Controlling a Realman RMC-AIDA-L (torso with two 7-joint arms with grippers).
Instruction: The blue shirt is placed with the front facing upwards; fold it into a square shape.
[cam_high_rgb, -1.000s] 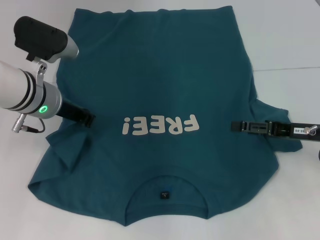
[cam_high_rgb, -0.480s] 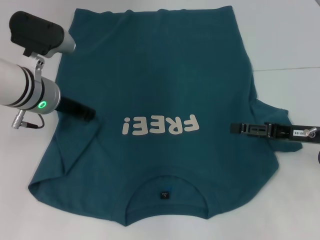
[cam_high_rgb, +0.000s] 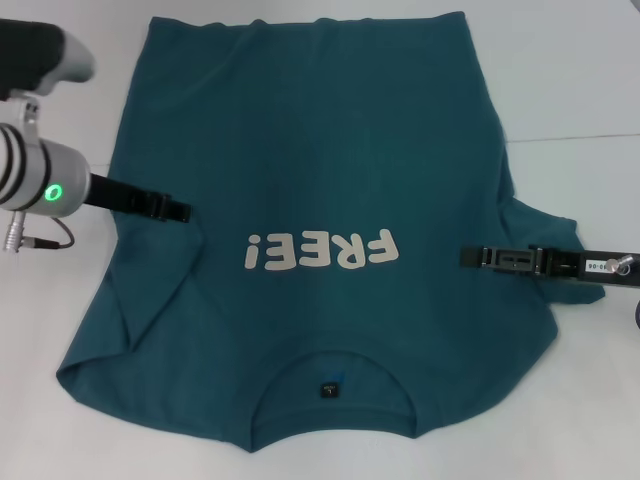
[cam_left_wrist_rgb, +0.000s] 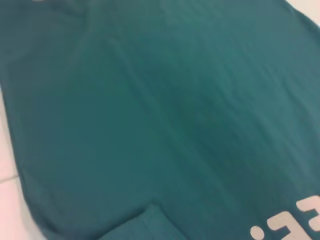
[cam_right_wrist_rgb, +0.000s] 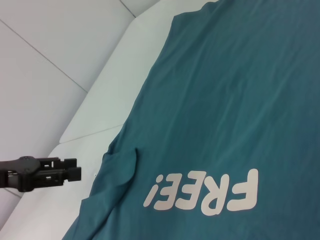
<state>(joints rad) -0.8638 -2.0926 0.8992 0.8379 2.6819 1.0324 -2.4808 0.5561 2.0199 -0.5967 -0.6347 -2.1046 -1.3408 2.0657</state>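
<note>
Presently the large dark teal-blue short-sleeved cotton T-shirt (cam_high_rgb: 320, 210) lies spread face up on the white table (cam_high_rgb: 570, 70), filling the middle of the head view. Its round collar (cam_high_rgb: 332, 395), carrying a small black tag (cam_high_rgb: 327, 390), sits at the near edge; the hem lies at the far edge. Cream "FREE!" lettering (cam_high_rgb: 320, 250) crosses the chest and reads inverted from the robot's side. The left sleeve (cam_high_rgb: 145, 290) is doubled inward over the body, leaving a raised crease. The right sleeve (cam_high_rgb: 545, 230) lies out to the right with some wrinkling.

The left gripper (cam_high_rgb: 175, 212) is at the shirt's left edge, level with the lettering, its black tip over the fabric near the folded sleeve. Whether its fingers are spread or pressed together cannot be told. The left wrist view shows only cloth, a corner of the lettering (cam_left_wrist_rgb: 295, 222) and strips of white table.

The right gripper (cam_high_rgb: 470, 257) reaches in from the right, over the right sleeve and the shirt's side, level with the lettering. It appears as one narrow black bar; the state of its fingers cannot be told.
</note>
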